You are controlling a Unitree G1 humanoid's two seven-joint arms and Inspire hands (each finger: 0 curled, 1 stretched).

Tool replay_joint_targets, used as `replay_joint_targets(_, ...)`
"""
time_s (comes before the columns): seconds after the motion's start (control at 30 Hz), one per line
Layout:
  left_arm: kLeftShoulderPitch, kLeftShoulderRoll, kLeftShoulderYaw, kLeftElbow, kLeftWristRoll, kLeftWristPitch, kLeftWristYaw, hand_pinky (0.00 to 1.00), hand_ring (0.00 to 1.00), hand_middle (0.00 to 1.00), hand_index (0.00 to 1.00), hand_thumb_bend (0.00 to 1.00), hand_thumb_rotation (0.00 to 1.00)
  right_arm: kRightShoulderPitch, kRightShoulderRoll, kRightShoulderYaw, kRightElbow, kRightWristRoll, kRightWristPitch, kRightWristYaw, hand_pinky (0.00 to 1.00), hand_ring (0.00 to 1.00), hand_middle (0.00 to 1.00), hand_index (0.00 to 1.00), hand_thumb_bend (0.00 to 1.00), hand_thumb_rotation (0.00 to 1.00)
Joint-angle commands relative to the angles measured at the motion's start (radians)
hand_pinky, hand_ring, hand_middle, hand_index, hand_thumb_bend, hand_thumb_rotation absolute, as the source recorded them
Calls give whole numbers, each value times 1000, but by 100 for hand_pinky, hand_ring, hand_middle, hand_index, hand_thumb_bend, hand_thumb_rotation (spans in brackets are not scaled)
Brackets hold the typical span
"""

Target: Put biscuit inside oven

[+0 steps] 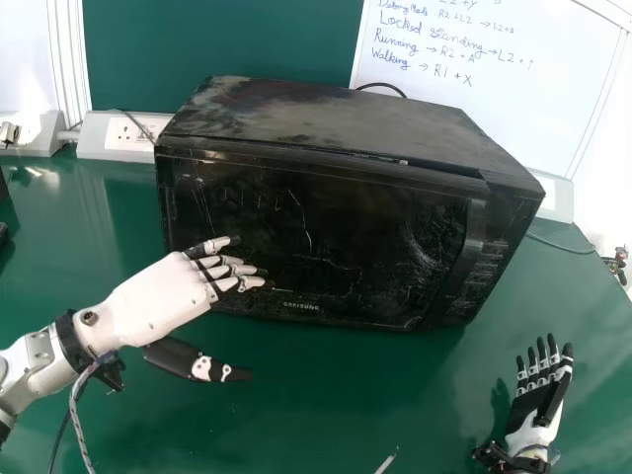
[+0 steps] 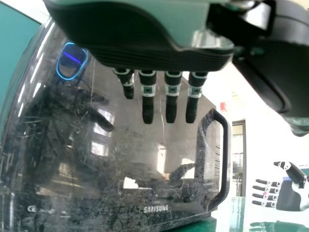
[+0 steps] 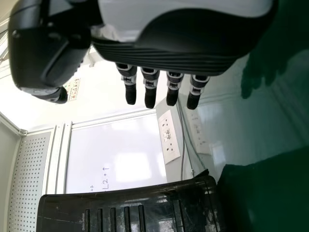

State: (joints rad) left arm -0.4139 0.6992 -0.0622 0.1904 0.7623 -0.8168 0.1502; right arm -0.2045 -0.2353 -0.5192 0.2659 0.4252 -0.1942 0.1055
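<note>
- Green table [image 1: 336,395], glossy, with a whiteboard [image 1: 553,109] behind.
- Left hand [image 1: 163,296]: open, fingers extended, thumb apart; placed before the oven door, near its lower left part in the head view. Contact cannot be told.
- Right hand [image 1: 535,400]: open and empty, fingers straight; at the lower right of the head view, apart from the oven.
- Oven door [image 1: 346,237]: slightly ajar, dark, scratched. Presumably hinged opposite the handle; it would then swing toward the left hand. Hazard: fingers struck, or the door stopped halfway, if that hand is not withdrawn first.
- Handle [image 1: 475,247]: upright bar at the door's right side, ungripped. Hazard: fingers sliding off the bar, from a shallow hook or an off-angle approach.
- Oven [image 1: 326,118]: upright on the table, set askew. Hazard: a pull off the door's swing could turn or drag it across the smooth top.
- Biscuit: position cannot be told. Hazard: crumbling under a hard pinch, or knocking against the door if brought up before it opens wide.
- Cord [image 1: 383,89]: behind the oven; liable to tug if the oven shifts.
</note>
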Motion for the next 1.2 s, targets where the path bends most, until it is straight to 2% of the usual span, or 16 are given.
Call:
replay_joint_targets(0.0, -11, 11, -13, 7, -10, -8, 3, 88, 87, 92, 89, 76, 88, -1, -2, -7, 11, 11, 1, 4, 100, 100, 100, 100, 71, 85)
replay_joint_targets(0.1, -17, 12, -14, 12, -2, -11, 8, 89, 88, 93, 89, 76, 90, 0, -1, -8, 13, 13, -4, 7, 100, 100, 100, 100, 72, 82)
replay_joint_targets(0.43, -30, 12, -20, 35, -3, -12, 2, 92, 90, 93, 90, 75, 89, 0, 0, -8, 24, 13, -16, 14, 100, 100, 100, 100, 73, 82)
replay_joint_targets(0.7, -45, 14, -23, 23, -20, 36, -62, 92, 89, 92, 91, 77, 91, 1, 2, -7, 21, 10, -14, 13, 100, 100, 100, 100, 74, 83)
replay_joint_targets(0.9, -52, 11, -24, -22, -28, 112, -144, 91, 87, 92, 90, 77, 93, 3, 5, -6, 13, 13, -11, 9, 100, 100, 100, 100, 74, 82)
replay_joint_targets(1.17, -85, 3, -41, -31, -29, 164, -194, 88, 85, 91, 88, 75, 90, 6, 7, -5, 10, 14, -11, 10, 100, 100, 100, 100, 72, 83)
